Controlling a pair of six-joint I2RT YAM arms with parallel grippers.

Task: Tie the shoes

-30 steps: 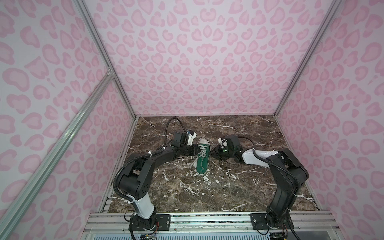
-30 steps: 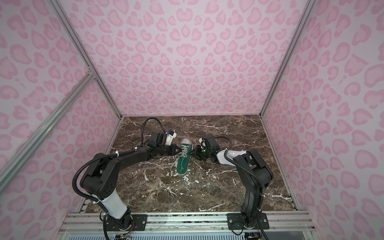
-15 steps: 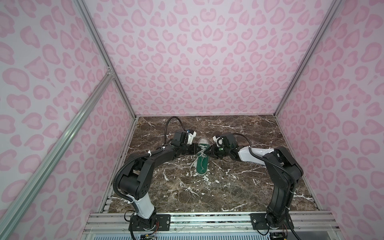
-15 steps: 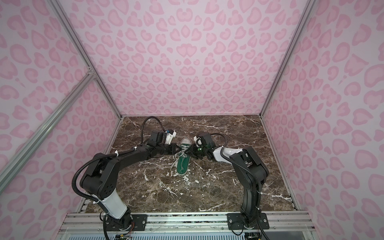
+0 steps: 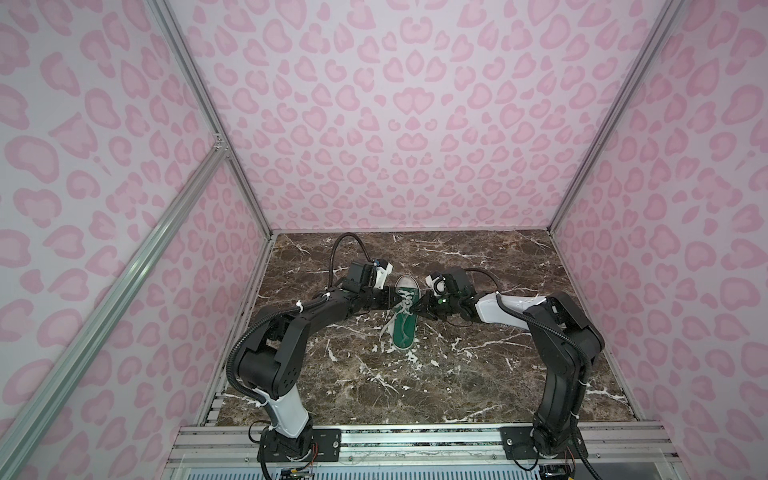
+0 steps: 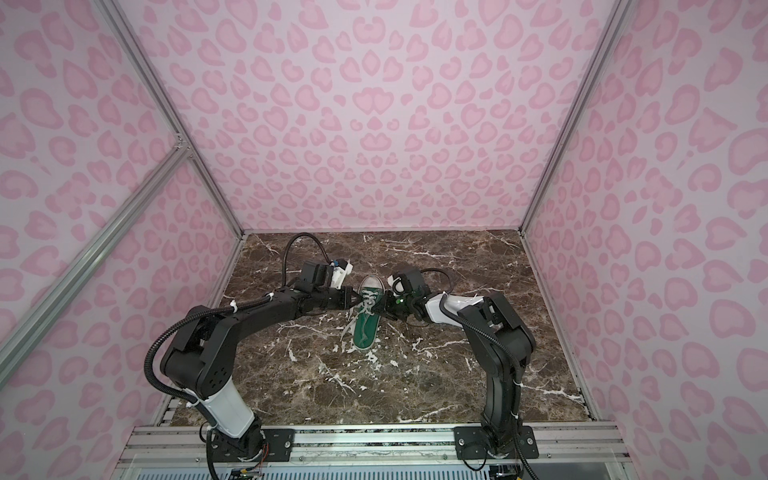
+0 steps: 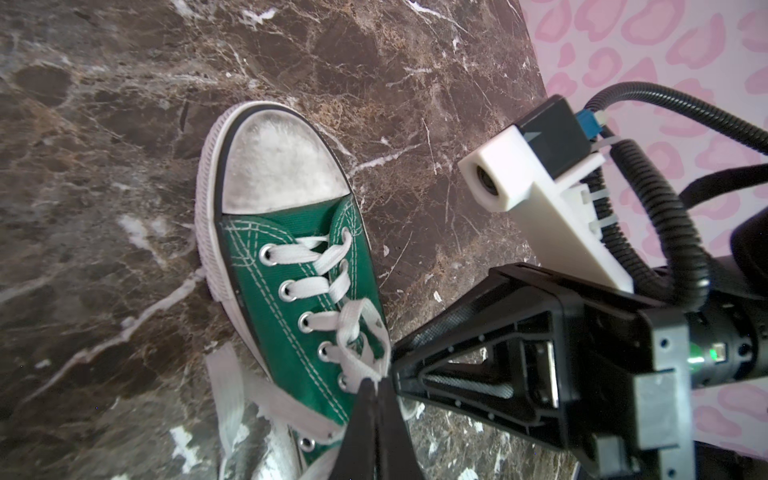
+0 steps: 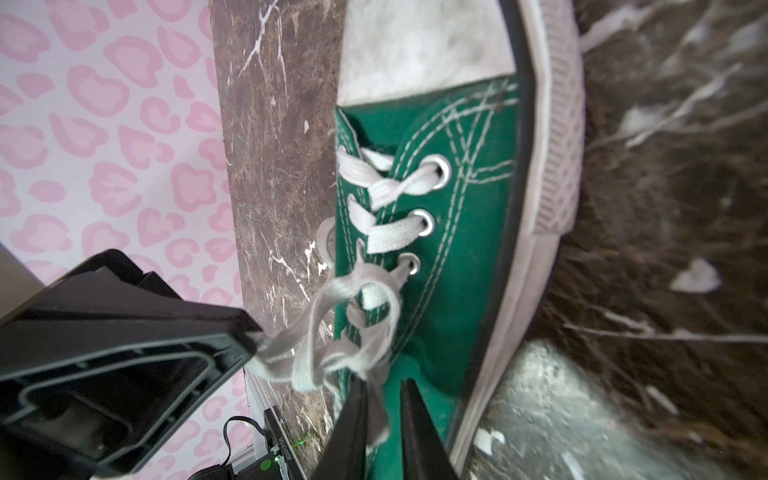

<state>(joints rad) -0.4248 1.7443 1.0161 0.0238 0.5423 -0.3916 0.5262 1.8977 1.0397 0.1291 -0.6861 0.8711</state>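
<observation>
The green shoe (image 5: 405, 330) (image 6: 365, 330) lies on the marble floor with its white toe cap toward the back wall, and it also fills the wrist views (image 7: 291, 266) (image 8: 449, 232). My left gripper (image 5: 395, 301) (image 6: 356, 301) (image 7: 374, 384) is at the shoe's left side, shut on a loop of white lace (image 7: 357, 332). My right gripper (image 5: 415, 309) (image 6: 380, 309) (image 8: 384, 388) reaches in from the right over the eyelets. Its jaws stand a narrow gap apart, and a lace strand (image 8: 376, 401) hangs between them against one finger.
A loose lace end (image 5: 384, 328) (image 7: 226, 395) trails on the floor left of the shoe. Pink patterned walls (image 5: 395, 124) close the back and both sides. An aluminium rail (image 5: 415, 440) runs along the front edge, and the left arm's cable (image 5: 345, 245) loops up behind it.
My right gripper has moved slightly left, and its jaws have narrowed. The left gripper has stayed shut at the laces.
</observation>
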